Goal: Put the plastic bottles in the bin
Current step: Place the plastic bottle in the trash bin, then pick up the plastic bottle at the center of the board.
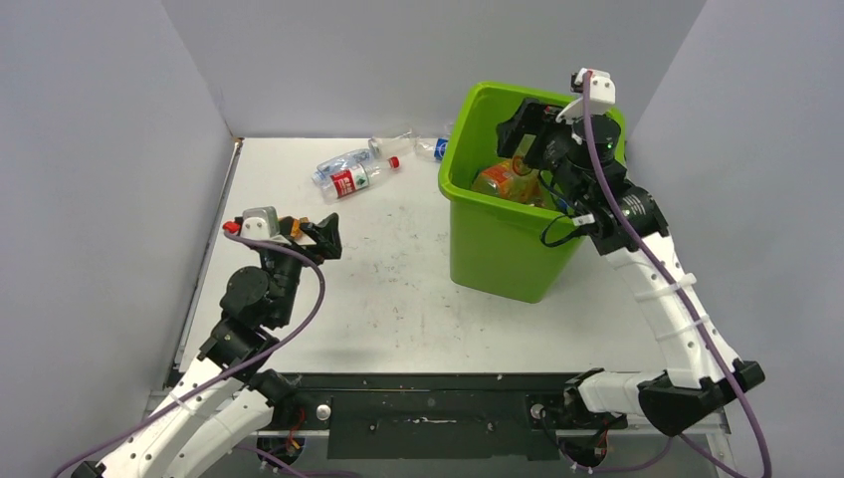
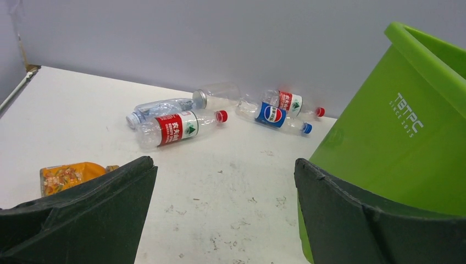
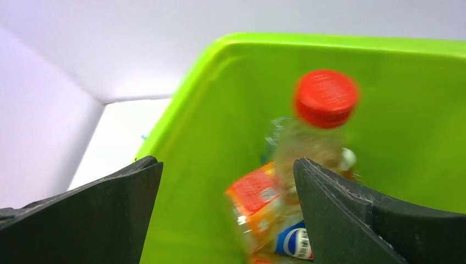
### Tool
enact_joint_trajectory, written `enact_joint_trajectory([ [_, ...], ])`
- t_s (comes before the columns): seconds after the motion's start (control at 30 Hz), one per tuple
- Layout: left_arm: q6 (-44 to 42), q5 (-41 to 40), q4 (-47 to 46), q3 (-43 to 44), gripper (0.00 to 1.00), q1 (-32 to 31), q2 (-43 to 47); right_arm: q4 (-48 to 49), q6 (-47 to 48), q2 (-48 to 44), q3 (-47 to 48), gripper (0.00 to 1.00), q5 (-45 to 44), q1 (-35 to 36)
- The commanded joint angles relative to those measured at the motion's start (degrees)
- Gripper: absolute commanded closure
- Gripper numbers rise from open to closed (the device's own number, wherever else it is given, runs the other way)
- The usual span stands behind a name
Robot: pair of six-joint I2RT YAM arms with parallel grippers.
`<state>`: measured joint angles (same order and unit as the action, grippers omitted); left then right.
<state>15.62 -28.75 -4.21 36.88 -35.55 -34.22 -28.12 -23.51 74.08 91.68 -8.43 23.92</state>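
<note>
The right gripper point(image 3: 224, 165) hung over the lime-green bin point(image 1: 498, 249), which stood toward the far right corner of the table point(image 1: 398, 299). Its jaws were spread wide and clasped nothing. A red-capped bottle point(image 3: 321, 110) (blurred in the wrist view) showed between them, within the bin's mouth. Beneath it in the bin lay an orange-labelled bottle point(image 3: 254, 198) and a Pepsi-labelled bottle point(image 3: 294, 242).

The left gripper point(image 2: 225, 165) hovered above the table near its left edge, jaws likewise wide apart and empty, with an orange bottle point(image 2: 68, 177) lying just beside one finger.

Along the table's far edge lay more bottles: a red-labelled bottle point(image 2: 176, 127) touching a crushed clear bottle point(image 2: 159, 107), and nearer the bin a Pepsi bottle point(image 2: 273, 115) beside a red-and-green-labelled bottle point(image 2: 291, 103).
</note>
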Motion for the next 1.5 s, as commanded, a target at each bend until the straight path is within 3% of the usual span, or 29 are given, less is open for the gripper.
enact_joint_trajectory([
  [0.0,0.2,-3.9,-1.4,0.4,0.04,-0.2,1.1,3.3,-0.2,-7.4,4.0,0.06,1.8,7.1],
  [0.23,0.2,-6.4,0.2,1.3,0.04,-0.3,-0.9,-0.5,0.5,-10.0,4.7,0.0,3.7,9.3],
  [0.3,0.2,-6.3,0.3,1.3,0.04,-0.3,-1.4,-0.6,1.6,-11.0,4.0,0.05,2.0,9.3],
  [0.53,-0.3,-8.2,0.3,1.0,0.04,-0.3,-2.6,-1.3,2.6,-12.6,3.7,0.06,1.4,9.3],
  [0.6,-0.3,-9.9,1.3,1.6,0.04,-0.3,-3.9,-0.4,2.8,-14.0,2.7,0.06,5.1,9.3],
  [0.73,1.7,-15.1,7.5,4.5,0.04,0.0,-8.9,5.3,2.5,-18.4,-3.3,0.06,20.7,9.3],
  [0.83,8.5,-14.6,14.4,7.4,0.04,3.8,-14.1,9.5,0.5,-22.7,-9.9,0.06,27.5,9.3],
  [1.03,33.8,11.1,25.6,9.7,0.04,28.7,-25.0,16.7,-3.5,-31.7,-23.9,0.06,28.9,9.3],
  [1.1,40.1,14.5,27.4,9.6,0.04,34.1,-28.5,17.6,-4.4,-33.4,-26.2,0.06,29.3,9.3],
  [1.2,48.2,14.5,26.7,8.1,0.04,38.8,-30.3,18.4,-5.5,-34.7,-28.0,0.06,30.0,9.3],
  [1.33,56.9,8.6,23.5,7.3,0.04,39.5,-30.0,18.6,-5.5,-35.2,-29.1,0.06,30.5,9.3],
  [1.47,60.1,1.5,25.1,11.5,0.04,39.7,-35.0,19.0,-5.5,-35.7,-29.9,0.06,30.7,9.3],
])
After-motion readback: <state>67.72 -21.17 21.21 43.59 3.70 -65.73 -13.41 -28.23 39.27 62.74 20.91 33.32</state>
